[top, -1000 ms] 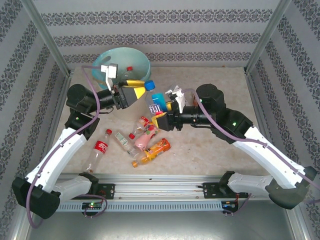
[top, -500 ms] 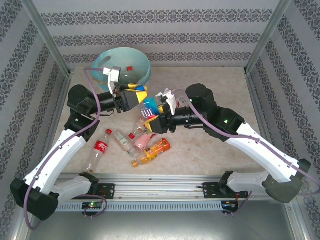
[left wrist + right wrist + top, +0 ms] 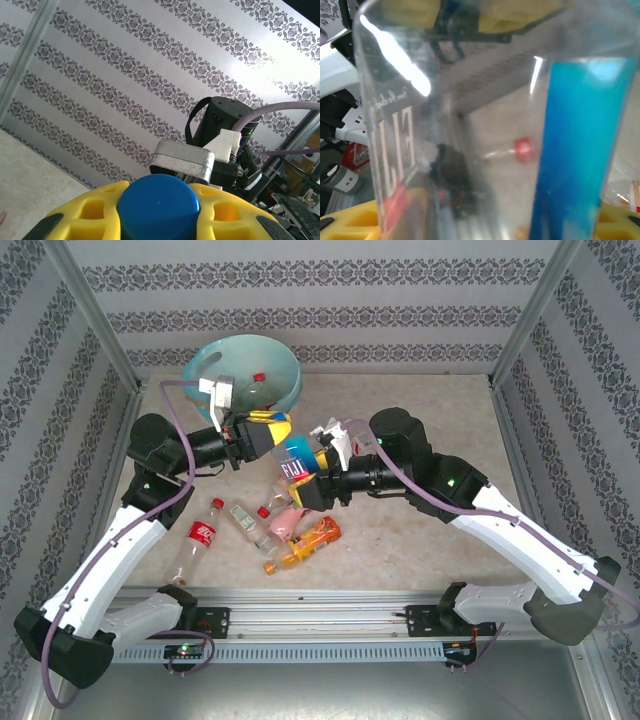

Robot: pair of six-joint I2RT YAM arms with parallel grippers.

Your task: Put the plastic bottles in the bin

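Here, above the middle of the table (image 3: 420, 530), two robot arms meet around one clear bottle (image 3: 296, 464) with a blue label. The left gripper (image 3: 278, 429) reaches in from the left and is pinched tight on the bottle's blue cap (image 3: 159, 206). In the left wrist view the cap sits squarely between the yellow fingers (image 3: 95, 214). The right gripper (image 3: 309, 480) comes from the right, with the body of the bottle between its fingers. Whether it is squeezing the bottle or only framing it cannot be told.

In the right wrist view the bottle is so close that it blurs. Part of its white lettering and a blue stripe can be read, and the yellow fingers (image 3: 347, 221) are cut off at the lower corners. From above, the arms cover the bottle's neck and base.

The round bin (image 3: 203, 358), lined with a pale blue-green bag, stands at the back left, just behind the left gripper. A bottle with a red cap (image 3: 259, 378) lies inside it.

More bottles lie on the table nearer the arm bases:
- a red-labelled one (image 3: 198, 540), off to the left
- a small clear one (image 3: 245, 521)
- a pink one (image 3: 288, 522)
- an orange one (image 3: 311, 538)
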